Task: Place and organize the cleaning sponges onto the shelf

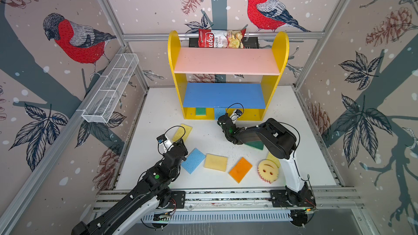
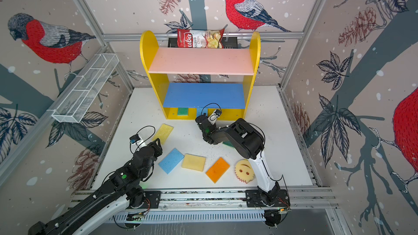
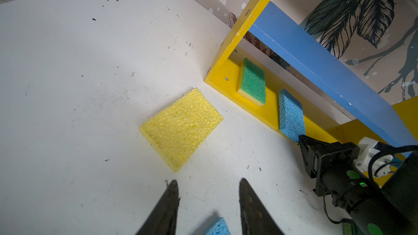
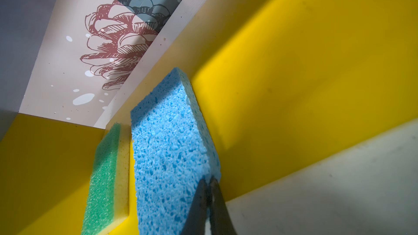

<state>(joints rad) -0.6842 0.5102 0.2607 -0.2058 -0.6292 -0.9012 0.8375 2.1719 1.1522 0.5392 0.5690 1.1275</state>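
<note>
Nearest on the white desk [image 1: 158,109] lie a blue rectangular sponge [image 1: 193,160], a pale-yellow rectangular sponge [image 1: 216,162], an orange rectangular sponge [image 1: 240,169] and a round smiley-face sponge [image 1: 268,169]. A dark-green sponge [image 1: 256,146] is mostly hidden under the right arm [image 1: 280,141]. Farther, the left gripper [image 3: 208,180] hangs wide and empty before a bright-yellow porous sponge [image 3: 181,128]. On the yellow wooden shelf [image 1: 174,50] base lie a green-topped sponge [image 3: 252,82] and a light-blue porous sponge [image 4: 169,150]. The right gripper [image 4: 208,180], nearly closed, sits at its corner; any pinch is unclear.
</note>
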